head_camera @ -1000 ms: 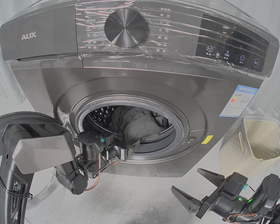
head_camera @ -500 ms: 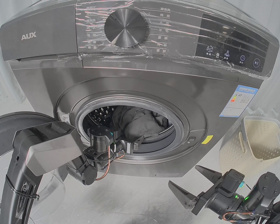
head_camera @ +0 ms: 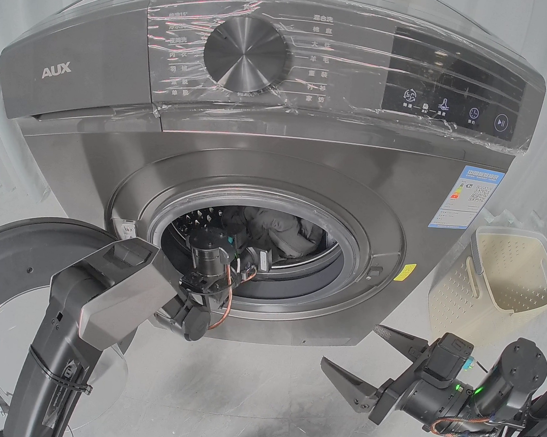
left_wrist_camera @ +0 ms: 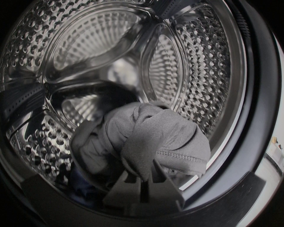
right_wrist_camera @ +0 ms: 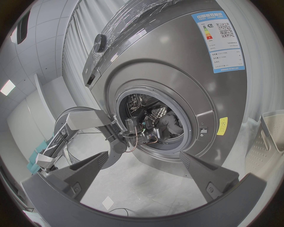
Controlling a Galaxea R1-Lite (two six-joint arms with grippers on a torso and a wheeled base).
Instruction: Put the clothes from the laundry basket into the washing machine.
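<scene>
While its left end effector [left_wrist_camera: 143, 189] is clamped on a fold of a grey garment [left_wrist_camera: 165, 139], the robot's left arm reaches through the door opening of the washing machine [head_camera: 278, 160], the cloth bunched just inside the opening and resting low in the steel drum [left_wrist_camera: 88, 44]. A darker piece of fabric lies under it, deeper inside the opening. Right of the opening stands the cream laundry basket [head_camera: 461, 299] on the floor, and the right end effector [head_camera: 351, 347] hangs below and to the right of the opening, its fingers spread wide with nothing between them. The machine's door [head_camera: 6, 270] stands swung open to the left of the opening. By its look, the garment is light, soft and limp: it will sag and fold around any grip and may trail over the opening's rubber lip. A pinch on a thick gathered fold or a stitched hem seems the surest hold, with the release made well inside the opening.
</scene>
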